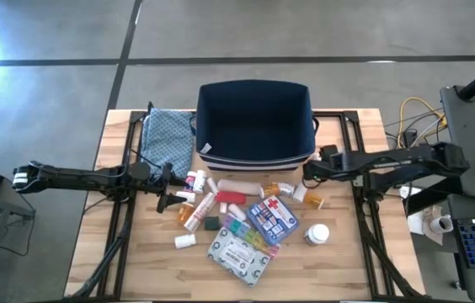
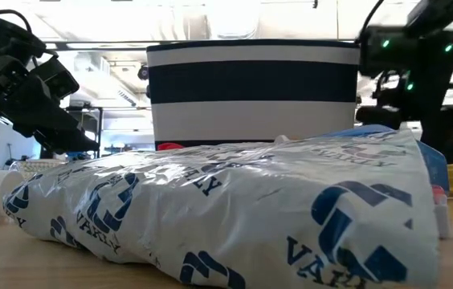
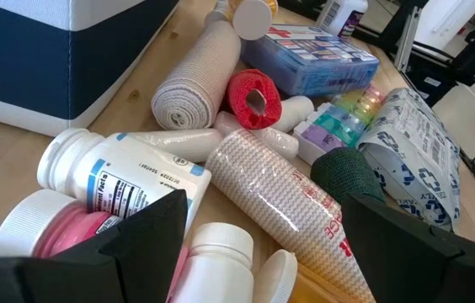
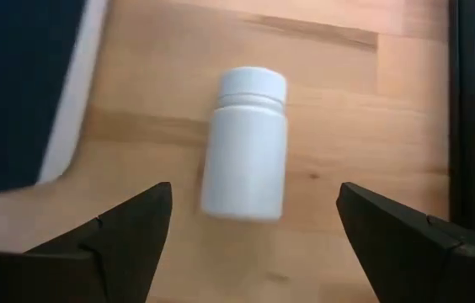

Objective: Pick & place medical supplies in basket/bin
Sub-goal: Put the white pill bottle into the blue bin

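My right gripper (image 4: 254,231) hangs wide open and empty over a white bottle (image 4: 246,143) lying beside the navy bin (image 1: 256,119), while my left gripper (image 3: 258,244), partly open and empty, faces the heaped supplies (image 1: 242,220).

The large navy-blue rectangular fabric bin (image 1: 256,120) stands at the back of the wooden surface (image 1: 120,252). The blue patterned cloth (image 1: 167,140) lies just left of it. The scattered medical supplies (image 1: 246,220) lie in front of it, the grey-white flat packet (image 1: 239,256) nearest the front edge.
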Action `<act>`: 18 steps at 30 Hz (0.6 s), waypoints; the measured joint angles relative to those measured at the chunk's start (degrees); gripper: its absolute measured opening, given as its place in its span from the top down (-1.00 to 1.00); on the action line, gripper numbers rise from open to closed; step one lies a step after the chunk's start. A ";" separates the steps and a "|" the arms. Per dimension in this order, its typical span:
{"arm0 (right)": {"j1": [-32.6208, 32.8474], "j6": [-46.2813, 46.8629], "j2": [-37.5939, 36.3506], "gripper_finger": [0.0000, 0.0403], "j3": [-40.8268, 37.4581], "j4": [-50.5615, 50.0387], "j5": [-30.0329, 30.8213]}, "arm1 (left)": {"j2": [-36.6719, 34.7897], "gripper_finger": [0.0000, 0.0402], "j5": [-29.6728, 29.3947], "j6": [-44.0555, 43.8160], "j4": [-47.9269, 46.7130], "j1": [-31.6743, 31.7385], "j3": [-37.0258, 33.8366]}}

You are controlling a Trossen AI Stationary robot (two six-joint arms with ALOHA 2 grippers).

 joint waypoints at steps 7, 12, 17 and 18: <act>-5.18 -6.37 4.79 -0.62 -2.08 5.76 0.13 | 0.01 -0.47 0.01 -0.01 -0.01 0.00 0.00; -7.87 -9.74 5.65 -0.60 -3.71 11.75 -0.04 | 0.01 -0.47 0.01 0.00 0.00 0.00 0.00; -9.48 -13.88 5.65 -0.40 -5.09 12.71 -0.40 | 0.02 -0.47 0.01 -0.01 0.00 -0.02 0.00; -9.55 -14.86 5.65 -0.33 -5.31 12.68 -0.73 | 0.02 -0.47 0.01 0.01 0.00 0.00 0.00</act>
